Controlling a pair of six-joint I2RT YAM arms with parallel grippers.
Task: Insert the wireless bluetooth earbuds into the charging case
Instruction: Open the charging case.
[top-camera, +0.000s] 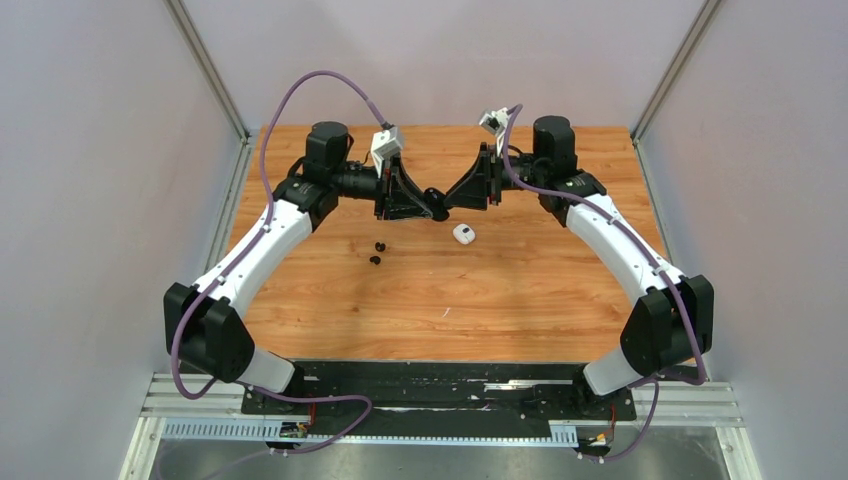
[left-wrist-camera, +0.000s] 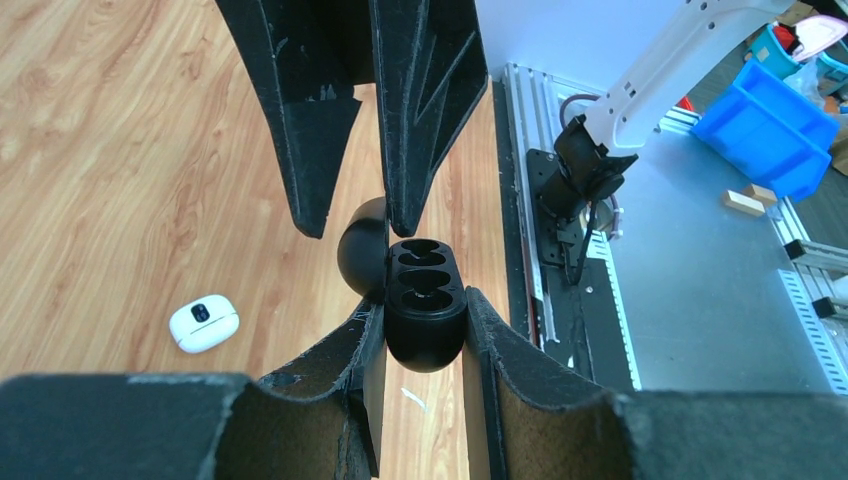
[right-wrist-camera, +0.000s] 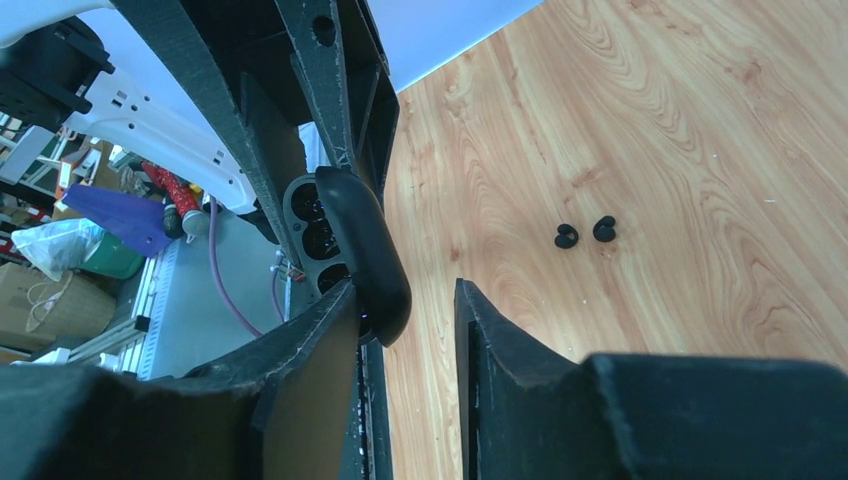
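Black charging case (left-wrist-camera: 425, 335), lid open, sits pinched in the left gripper (left-wrist-camera: 422, 298) at centre frame. The right gripper (right-wrist-camera: 405, 292) straddles its lid, grip unclear. Below them, two black earbuds (top-camera: 378, 245) lie left and a small white plastic case right on the wooden desk (top-camera: 520, 300), between grey walls (top-camera: 100, 150).

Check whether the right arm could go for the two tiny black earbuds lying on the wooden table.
Probably, but not freely: the right gripper straddles the lid of the open black plastic charging case that the left gripper holds. The earbuds lie uncovered on bare wood, nearer the left gripper.
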